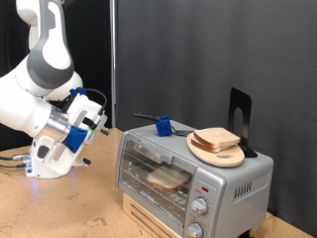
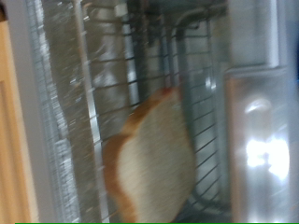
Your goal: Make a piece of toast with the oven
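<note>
Inside the oven, lower right of frame, the piece of toast lies flat on the rack. Gripper at center-left, w/ toast to its lower right; fingers are open.

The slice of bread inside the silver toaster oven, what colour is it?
Pale white slice of bread with a tan-brown crust, lying on the oven's wire rack; clearest in the wrist view.

Exterior: I look front-on, mid-distance, oven at 5 o'clock | wrist: close, facing its interior | shared: toast on rack
</note>
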